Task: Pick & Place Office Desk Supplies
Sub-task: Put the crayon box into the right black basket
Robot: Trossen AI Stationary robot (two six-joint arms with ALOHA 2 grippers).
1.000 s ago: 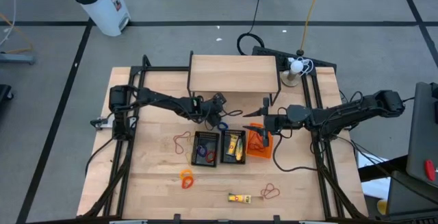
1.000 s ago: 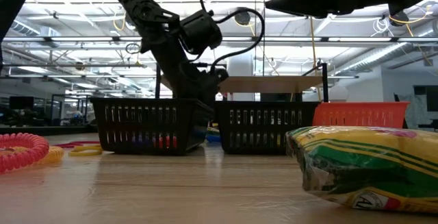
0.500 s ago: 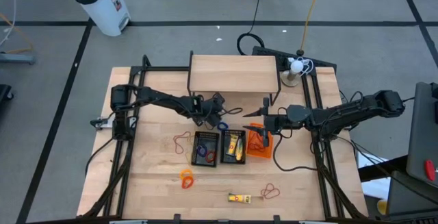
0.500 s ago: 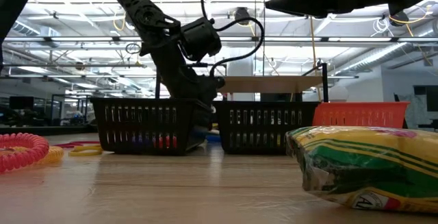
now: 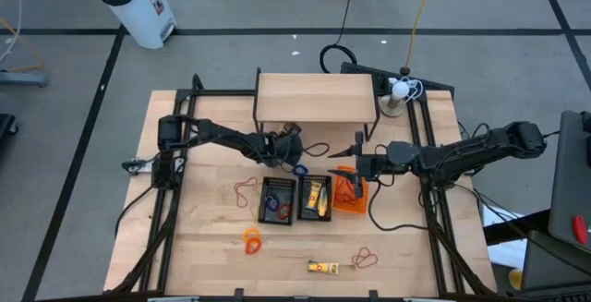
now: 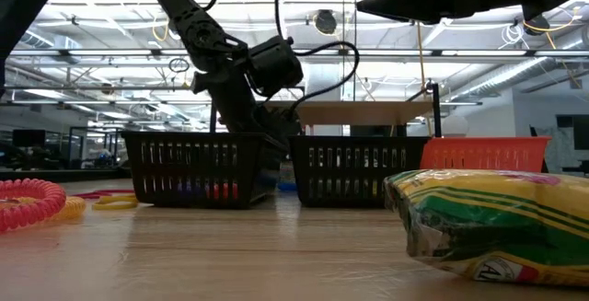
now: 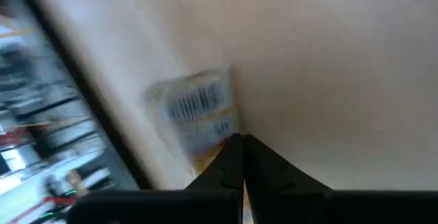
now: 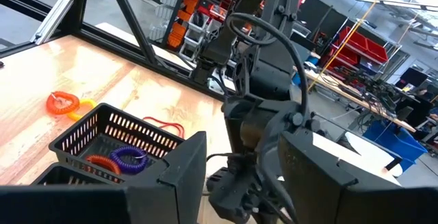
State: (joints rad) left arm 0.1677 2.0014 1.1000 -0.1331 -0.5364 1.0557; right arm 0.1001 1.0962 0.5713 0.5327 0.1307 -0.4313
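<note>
Shut now where it stood spread a second ago, the left gripper (image 5: 291,152) has drawn slightly back toward its own base. It hangs low over the table (image 5: 203,247), just behind the left black basket (image 5: 277,200). In the left wrist view its fingertips (image 7: 239,142) meet in a point at the edge of a blurred yellow packet (image 7: 198,111) with a barcode. I cannot tell whether they pinch it or only touch it.

A blue loop (image 5: 298,166) lies between that gripper and the basket's far rim. Inside the basket sit a purple coil (image 8: 129,157) and an orange-red one (image 8: 102,162).

A second black basket (image 5: 317,197) holding yellow pieces stands just right of it, and an orange basket (image 5: 346,199) comes next. The three form a row with a narrow gap between the two black ones. The right gripper (image 5: 358,168) hovers over the orange basket. Its fingers (image 8: 181,176) are apart and nothing shows between them.

A red band loop (image 5: 245,191) lies just left of the black basket, with bare wood beyond it out to the frame rail. Nearer the table's front edge are an orange and yellow coil (image 5: 251,239), a small yellow pack (image 5: 323,266) and another red loop (image 5: 365,259). They are spread apart, with open board among them. A wooden shelf (image 5: 316,99) closes off the far side.
</note>
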